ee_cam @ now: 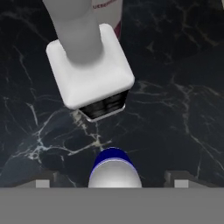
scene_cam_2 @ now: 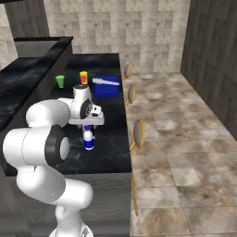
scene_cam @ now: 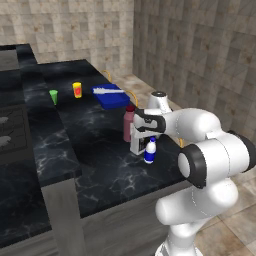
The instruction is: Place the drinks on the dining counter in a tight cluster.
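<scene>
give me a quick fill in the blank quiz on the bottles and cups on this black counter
1. The small white bottle has a ____ cap.
2. The square white bottle stands beside the tall ____ bottle.
3. Far down the counter, next to the orange cup, stands a ____ cup.
4. The pincer sits over the small white bottle with its jaws ____.

Missing words: blue; pink; green; open
</scene>
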Available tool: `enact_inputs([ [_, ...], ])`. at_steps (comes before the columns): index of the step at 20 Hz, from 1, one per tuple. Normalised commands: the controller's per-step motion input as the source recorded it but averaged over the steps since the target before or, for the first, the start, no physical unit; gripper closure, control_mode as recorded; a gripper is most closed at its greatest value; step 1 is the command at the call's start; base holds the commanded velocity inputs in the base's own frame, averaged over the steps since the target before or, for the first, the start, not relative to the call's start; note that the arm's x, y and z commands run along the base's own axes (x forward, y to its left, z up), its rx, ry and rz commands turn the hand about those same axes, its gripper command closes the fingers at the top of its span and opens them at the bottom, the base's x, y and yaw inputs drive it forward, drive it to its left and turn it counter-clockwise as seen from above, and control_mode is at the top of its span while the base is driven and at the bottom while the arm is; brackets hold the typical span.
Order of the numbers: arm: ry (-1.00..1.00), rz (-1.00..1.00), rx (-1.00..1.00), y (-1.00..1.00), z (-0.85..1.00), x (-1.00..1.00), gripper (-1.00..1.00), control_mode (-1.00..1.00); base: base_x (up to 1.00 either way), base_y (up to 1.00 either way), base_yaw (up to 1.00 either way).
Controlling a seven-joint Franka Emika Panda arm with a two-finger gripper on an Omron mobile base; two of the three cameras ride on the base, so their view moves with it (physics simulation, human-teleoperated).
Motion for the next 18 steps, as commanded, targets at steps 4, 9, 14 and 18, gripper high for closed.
enact_inputs([
  [4, 0.00, 0.00, 0.00, 0.00, 0.00, 0.00, -1.00, -1.00, 0.00, 0.00, 0.00],
  [9, 0.00, 0.00, 0.00, 0.00, 0.00, 0.00, -1.00, -1.00, 0.00, 0.00, 0.00],
  [14, -0.02, 0.00, 0.00, 0.00, 0.31, 0.00, -1.00, -1.00, 0.00, 0.00, 0.00],
  [18, -0.06, 0.00, 0.00, 0.00, 0.45, -0.01, -1.00, -1.00, 0.00, 0.00, 0.00],
])
